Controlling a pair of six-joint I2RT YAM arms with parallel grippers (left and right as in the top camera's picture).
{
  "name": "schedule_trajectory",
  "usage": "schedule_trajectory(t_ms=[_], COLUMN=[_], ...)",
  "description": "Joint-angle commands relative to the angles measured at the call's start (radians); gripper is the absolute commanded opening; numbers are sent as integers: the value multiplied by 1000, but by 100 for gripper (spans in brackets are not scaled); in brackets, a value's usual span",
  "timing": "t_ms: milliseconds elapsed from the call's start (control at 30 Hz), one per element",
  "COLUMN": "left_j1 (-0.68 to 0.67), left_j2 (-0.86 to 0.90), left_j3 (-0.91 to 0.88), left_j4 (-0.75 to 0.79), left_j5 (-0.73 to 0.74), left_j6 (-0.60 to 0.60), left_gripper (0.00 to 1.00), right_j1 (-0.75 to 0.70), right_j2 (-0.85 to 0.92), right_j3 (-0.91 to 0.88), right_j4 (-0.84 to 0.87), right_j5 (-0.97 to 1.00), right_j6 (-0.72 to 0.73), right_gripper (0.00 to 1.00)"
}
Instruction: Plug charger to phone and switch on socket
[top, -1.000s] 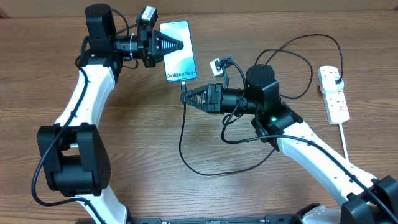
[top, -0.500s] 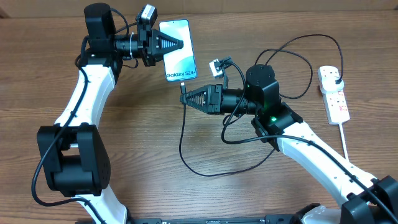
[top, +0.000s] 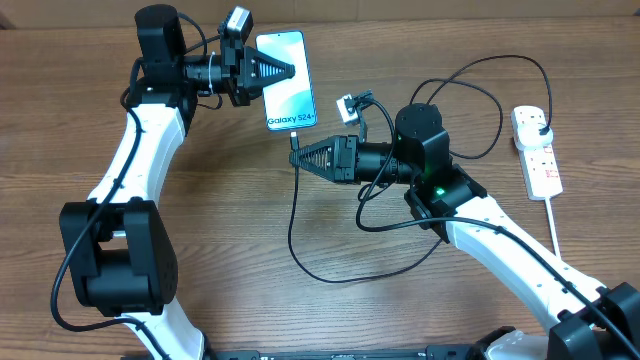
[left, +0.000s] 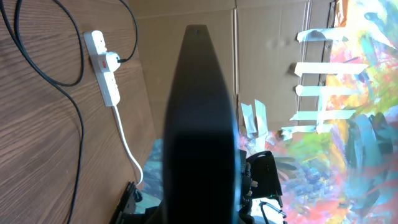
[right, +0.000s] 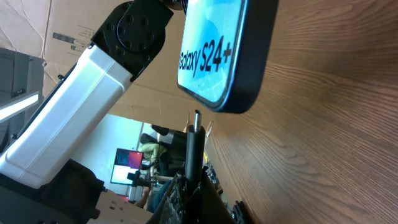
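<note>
**Overhead:** the phone (top: 288, 82) lay near the table's (top: 200, 300) far edge, long axis pointing back at my right gripper (top: 300, 157), the nearer one. It was clamped on the charger (top: 291, 220). My left gripper (top: 292, 70), closed and empty, sat over the phone. The socket (top: 537, 150) was at the right edge.

**Left wrist:** fingers (left: 198, 112) together.

**Right wrist:** the charger's tip stood just short of the phone's bottom edge. The screen read "Galaxy S24+".

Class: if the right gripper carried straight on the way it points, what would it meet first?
Probably the left arm's white link; the right gripper aims just clear of the phone, though heights are unclear.
</note>
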Motion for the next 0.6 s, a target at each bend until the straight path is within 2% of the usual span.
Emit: schedule_trajectory(t_ms=[0, 567], left_j1=[-3, -3], left_j2=[-16, -16], left_j3=[11, 11], left_j4=[8, 8], left_j5=[23, 38], left_j6=[12, 12], left_gripper=[4, 4], right_j1=[2, 2], right_j2=[0, 0], right_j3=[-3, -3], right_j4=[9, 16], right_j5=[15, 37], right_j6=[4, 5], right_gripper=[4, 4])
